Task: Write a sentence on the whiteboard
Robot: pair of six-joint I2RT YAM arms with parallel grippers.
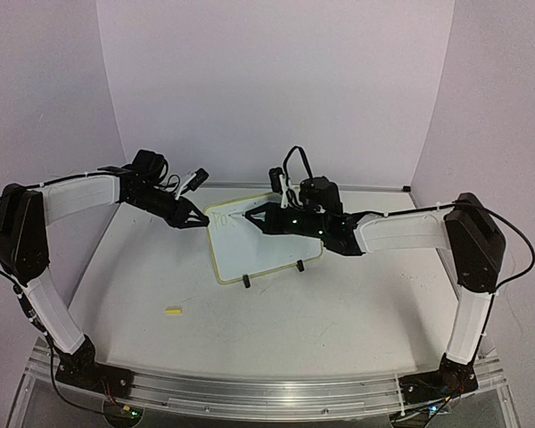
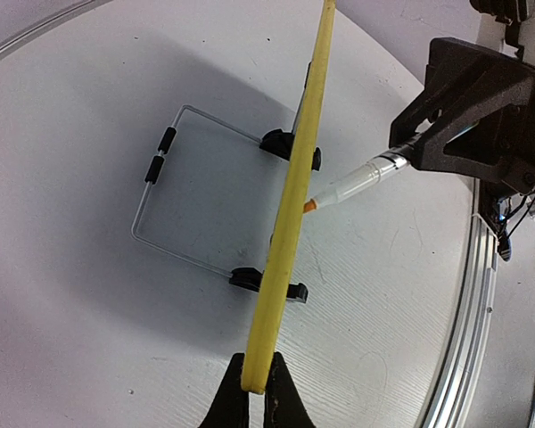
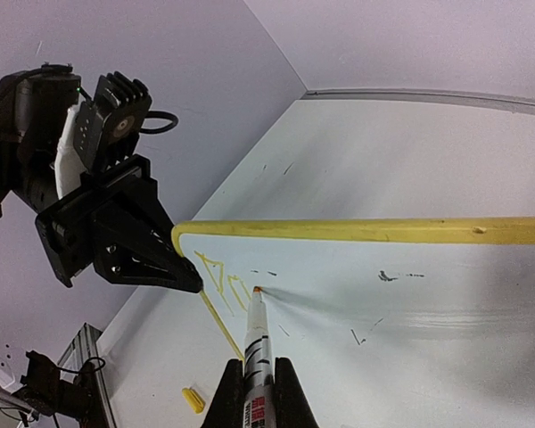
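Note:
The whiteboard [image 1: 267, 250], white with a yellow rim, stands tilted on two black feet at mid-table. My left gripper [image 1: 201, 218] is shut on its left rim; in the left wrist view the jaws [image 2: 254, 392] pinch the yellow edge [image 2: 294, 196]. My right gripper [image 1: 250, 217] is shut on a white marker [image 3: 257, 343]. The marker's orange tip touches the board face [image 3: 401, 303] near the top left corner. Of the sentence [image 3: 223, 281], a few yellow strokes show beside the tip. From the side, the marker [image 2: 357, 183] meets the board.
A small yellow marker cap [image 1: 173, 310] lies on the table, left of the board and nearer the front. A wire stand [image 2: 160, 205] props the board from behind. Dark smudges [image 3: 388, 275] mark the board face. The back wall rises behind.

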